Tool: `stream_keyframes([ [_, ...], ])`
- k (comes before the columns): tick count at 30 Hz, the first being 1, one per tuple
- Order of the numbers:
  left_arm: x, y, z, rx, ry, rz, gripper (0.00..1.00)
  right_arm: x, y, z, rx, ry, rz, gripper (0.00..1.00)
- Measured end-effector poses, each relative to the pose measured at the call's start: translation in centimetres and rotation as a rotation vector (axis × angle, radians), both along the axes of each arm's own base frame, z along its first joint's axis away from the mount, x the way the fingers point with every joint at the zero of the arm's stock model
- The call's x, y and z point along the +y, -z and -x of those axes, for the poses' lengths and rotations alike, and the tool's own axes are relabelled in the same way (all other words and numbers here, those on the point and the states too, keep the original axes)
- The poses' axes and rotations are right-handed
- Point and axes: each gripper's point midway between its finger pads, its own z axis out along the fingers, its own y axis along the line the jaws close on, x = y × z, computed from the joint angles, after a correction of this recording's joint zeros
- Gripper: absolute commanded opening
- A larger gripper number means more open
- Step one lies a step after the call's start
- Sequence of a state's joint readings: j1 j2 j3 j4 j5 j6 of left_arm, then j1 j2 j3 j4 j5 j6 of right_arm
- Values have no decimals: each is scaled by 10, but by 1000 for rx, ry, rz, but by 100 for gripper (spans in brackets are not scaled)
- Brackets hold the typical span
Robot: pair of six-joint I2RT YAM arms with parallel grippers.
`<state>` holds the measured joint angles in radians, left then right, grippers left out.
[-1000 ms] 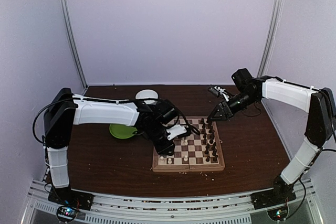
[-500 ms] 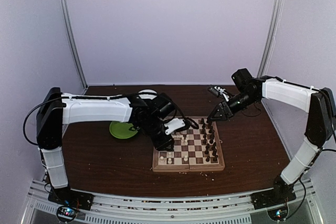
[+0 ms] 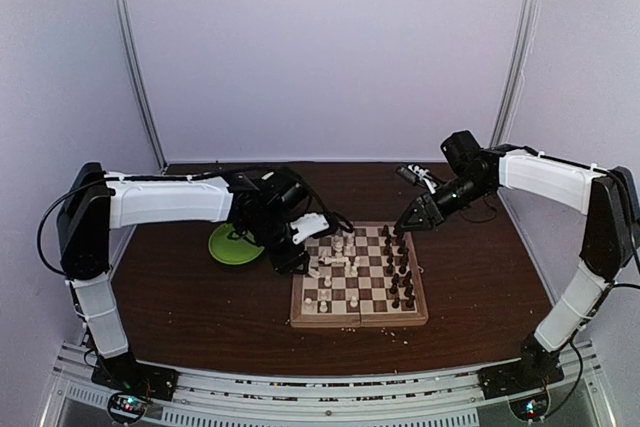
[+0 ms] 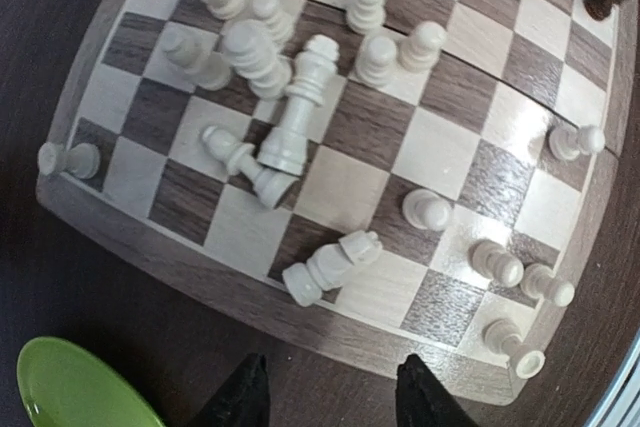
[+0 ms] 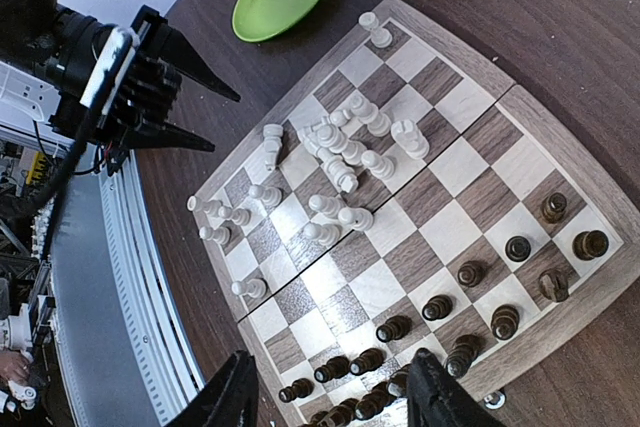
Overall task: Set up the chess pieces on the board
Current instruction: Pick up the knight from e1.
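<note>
brown table (image 3: 200,307): chequered board (image 4: 440,152), cream pieces (image 4: 295,127) jumbled, dark pieces (image 5: 467,273) ranked; both jaws released.

Left gripper (image 3: 287,258), jaws parted and empty, hovers just off the left edge of the board (image 3: 360,323); right gripper (image 3: 408,220), likewise parted and empty, hangs above its far-right corner.

Two matching arms. Smooth white shells are covering the long segments of the left arm (image 3: 165,202) and the right arm (image 3: 545,179), and blocky black joints are linking them. A thin black cable (image 3: 45,229) is looping beside the left shoulder. Black bases (image 3: 130,379) are sitting on a ribbed metal rail (image 3: 330,409). The fingers (image 4: 243,399) are showing plain black, tapering to points.
</note>
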<state>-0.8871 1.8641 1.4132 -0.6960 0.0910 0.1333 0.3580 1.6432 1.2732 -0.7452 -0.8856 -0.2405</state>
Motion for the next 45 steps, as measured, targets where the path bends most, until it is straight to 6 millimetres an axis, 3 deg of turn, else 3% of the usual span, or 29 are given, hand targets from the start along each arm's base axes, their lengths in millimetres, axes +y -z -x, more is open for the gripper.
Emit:
stream_keyframes([
  [3,-1,5,5,5,90,6,46,0,1,0,3,0,1,51],
  [11,-7,8,-10,-37,251,29,46,0,2,-1,7,0,3,51],
  [20,-17,37,-11,-6,345,16,44,1,6,-3,21,0,8,51],
  [36,-19,48,-8,15,373,13,30,1,5,-3,28,-1,11,51],
  [45,-14,47,-3,31,351,17,15,2,4,-3,27,-2,6,50],
])
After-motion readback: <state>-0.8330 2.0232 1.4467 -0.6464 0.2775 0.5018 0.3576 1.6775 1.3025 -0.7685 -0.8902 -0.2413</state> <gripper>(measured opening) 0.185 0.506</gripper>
